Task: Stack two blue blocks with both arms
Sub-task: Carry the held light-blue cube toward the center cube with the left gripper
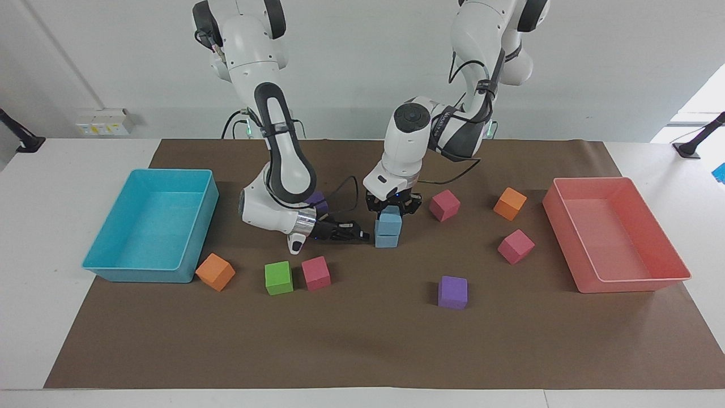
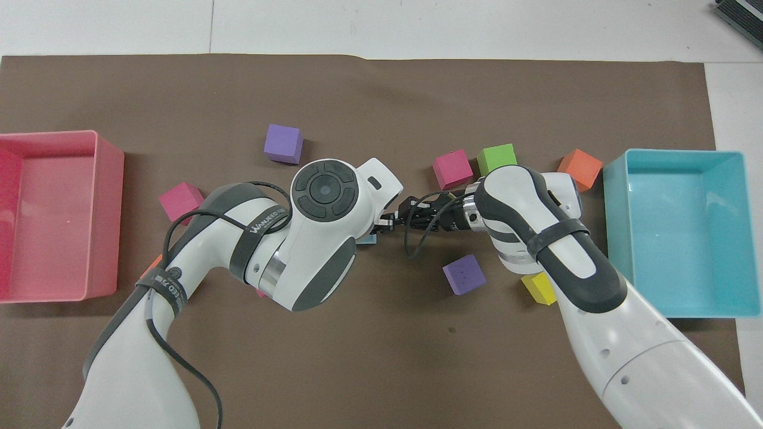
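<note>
Two small sky-blue matte foam cubes [image 1: 388, 229] seen stacked mid-table, upper cube pinched by left black two-finger gripper [image 1: 391, 212] from above. Placement step judged under way; release and straight lift called for next. Right black two-finger gripper [image 1: 362, 233] pressed together, empty, tips just beside lower cube

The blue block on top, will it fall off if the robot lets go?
Probably not: the top blue block sits flat and nearly square on the bottom blue block. Being a cube, it shouldn't roll. It looks like light foam, so a nudge might slide it.
</note>
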You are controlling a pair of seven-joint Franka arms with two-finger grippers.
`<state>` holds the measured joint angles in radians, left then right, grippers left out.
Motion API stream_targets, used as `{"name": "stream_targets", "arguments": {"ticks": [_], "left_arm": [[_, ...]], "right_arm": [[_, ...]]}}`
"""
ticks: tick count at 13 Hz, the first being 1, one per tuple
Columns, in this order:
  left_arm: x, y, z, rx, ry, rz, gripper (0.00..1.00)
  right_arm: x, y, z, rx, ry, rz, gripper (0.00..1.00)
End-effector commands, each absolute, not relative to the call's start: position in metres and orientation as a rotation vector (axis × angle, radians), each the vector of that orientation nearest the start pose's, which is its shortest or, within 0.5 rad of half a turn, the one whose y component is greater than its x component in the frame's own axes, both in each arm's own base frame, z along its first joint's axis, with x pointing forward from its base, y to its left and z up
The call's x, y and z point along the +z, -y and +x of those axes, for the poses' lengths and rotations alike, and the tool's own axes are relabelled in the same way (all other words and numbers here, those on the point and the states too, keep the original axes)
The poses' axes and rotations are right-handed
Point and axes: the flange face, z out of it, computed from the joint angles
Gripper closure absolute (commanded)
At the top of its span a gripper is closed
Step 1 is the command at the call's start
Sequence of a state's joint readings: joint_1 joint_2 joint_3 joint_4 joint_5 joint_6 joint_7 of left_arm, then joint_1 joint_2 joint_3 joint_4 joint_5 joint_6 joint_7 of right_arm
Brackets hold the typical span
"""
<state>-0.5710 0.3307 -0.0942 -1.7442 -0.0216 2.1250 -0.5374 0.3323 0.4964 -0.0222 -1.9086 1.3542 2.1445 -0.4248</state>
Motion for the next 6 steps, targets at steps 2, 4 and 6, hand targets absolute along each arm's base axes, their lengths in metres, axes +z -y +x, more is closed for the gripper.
{"name": "stream_targets", "arguments": {"ticks": [2,4,6], "left_arm": [[0.3886,0.3955,0.515,-0.019,-0.146,-3.215,0.73],[0.3887,0.3949,0.5156,-0.018,-0.139,-3.218,0.63],[0.3878,0.3957,0.5151,0.001,-0.122,-3.233,0.54]], "right_arm": [[0.2368,-0.2287,0.5814,0.141,-0.241,-2.107,1.0],[0.2368,-0.2278,0.5817,0.14,-0.242,-2.108,1.0],[0.2368,-0.2278,0.5817,0.14,-0.242,-2.108,1.0]]}}
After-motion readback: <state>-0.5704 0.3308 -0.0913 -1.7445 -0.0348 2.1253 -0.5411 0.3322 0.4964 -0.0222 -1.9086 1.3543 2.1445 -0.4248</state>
